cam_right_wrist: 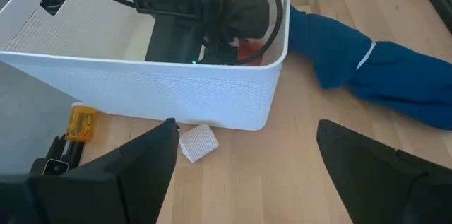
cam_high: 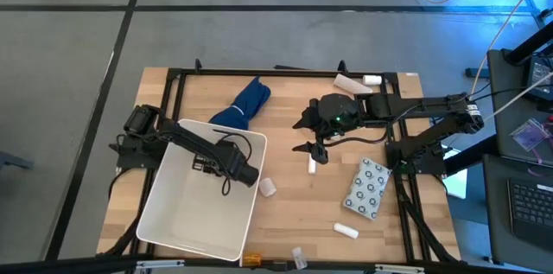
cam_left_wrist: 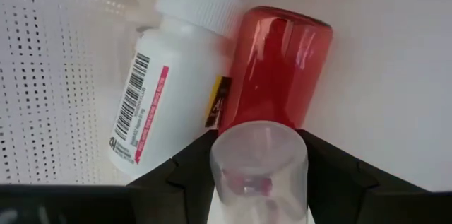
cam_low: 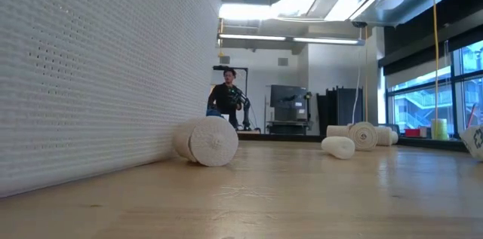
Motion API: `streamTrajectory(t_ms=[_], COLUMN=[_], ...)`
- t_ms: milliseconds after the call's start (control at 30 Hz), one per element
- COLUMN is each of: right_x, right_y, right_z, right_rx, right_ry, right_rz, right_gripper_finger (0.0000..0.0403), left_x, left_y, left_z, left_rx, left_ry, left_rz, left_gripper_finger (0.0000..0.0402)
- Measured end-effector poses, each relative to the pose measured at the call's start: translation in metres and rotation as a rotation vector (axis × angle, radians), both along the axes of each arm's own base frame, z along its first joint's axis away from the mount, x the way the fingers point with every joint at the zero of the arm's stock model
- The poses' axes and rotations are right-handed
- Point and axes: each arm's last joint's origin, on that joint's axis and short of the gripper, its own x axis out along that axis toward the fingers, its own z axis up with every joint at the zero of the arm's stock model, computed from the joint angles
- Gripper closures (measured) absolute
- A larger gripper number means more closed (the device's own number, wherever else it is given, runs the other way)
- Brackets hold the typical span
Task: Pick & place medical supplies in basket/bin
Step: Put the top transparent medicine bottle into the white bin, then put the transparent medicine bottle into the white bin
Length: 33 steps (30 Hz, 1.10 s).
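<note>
The white bin (cam_high: pixel 186 222) stands at the table's left. My left gripper (cam_high: pixel 248 173) reaches down into its far right corner, shut on a clear vial (cam_left_wrist: pixel 260 164). Just beyond the vial, a white labelled bottle (cam_left_wrist: pixel 166 75) and a red bottle (cam_left_wrist: pixel 279 65) lie side by side on the bin's floor. My right gripper (cam_high: pixel 316 146) hangs open above the table's middle, holding nothing. On the table lie a blue cloth (cam_high: pixel 246 101), a dotted packet (cam_high: pixel 369 187), a beige roll (cam_high: pixel 269 188) beside the bin's wall, and white tubes (cam_high: pixel 312 166). My left gripper pinches the clear vial between its two fingers (cam_left_wrist: pixel 187 164), one on each side of its wall (cam_left_wrist: pixel 222 160). The fingers come steeply from above into the bin. The vial points along the fingers toward the red bottle; whether its far end rests on the bin's floor I cannot tell.
An orange pill bottle (cam_high: pixel 251 259) and a small item (cam_high: pixel 298 257) lie at the near edge, a white tube (cam_high: pixel 346 231) at the near right, more white items (cam_high: pixel 356 84) at the far edge. A person (cam_low: pixel 226 96) stands far back in the room.
</note>
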Motion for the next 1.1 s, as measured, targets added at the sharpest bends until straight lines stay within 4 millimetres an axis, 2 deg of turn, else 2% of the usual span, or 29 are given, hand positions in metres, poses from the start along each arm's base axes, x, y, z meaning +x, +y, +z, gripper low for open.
streamTrajectory(t_ms=[367,700,867,967,1100], right_x=[0.000,0.000,0.000,0.000,0.000], right_y=[0.000,0.000,0.000,0.000,0.000], right_z=[0.000,0.000,0.000,0.000,0.000], right_rx=[-0.001,-0.002,-0.002,-0.002,-0.002], right_ry=[0.000,0.000,0.000,0.000,0.002], right_rz=[0.001,0.001,0.001,0.001,0.002], right_gripper_finger=[0.0068,0.0068,0.0068,0.0068,0.0068], left_x=[0.001,-0.005,-0.010,-0.013,-0.013], left_y=[0.000,0.003,0.006,0.007,0.004], left_z=[0.000,0.010,0.039,0.065,0.103], left_rx=[-0.003,0.049,0.115,0.169,0.226], left_ry=[-0.012,-0.006,-0.055,-0.121,-0.292], left_rz=[0.033,0.016,-0.004,-0.027,-0.141], left_gripper_finger=[0.0196,0.0194,0.0196,0.0195,0.0194])
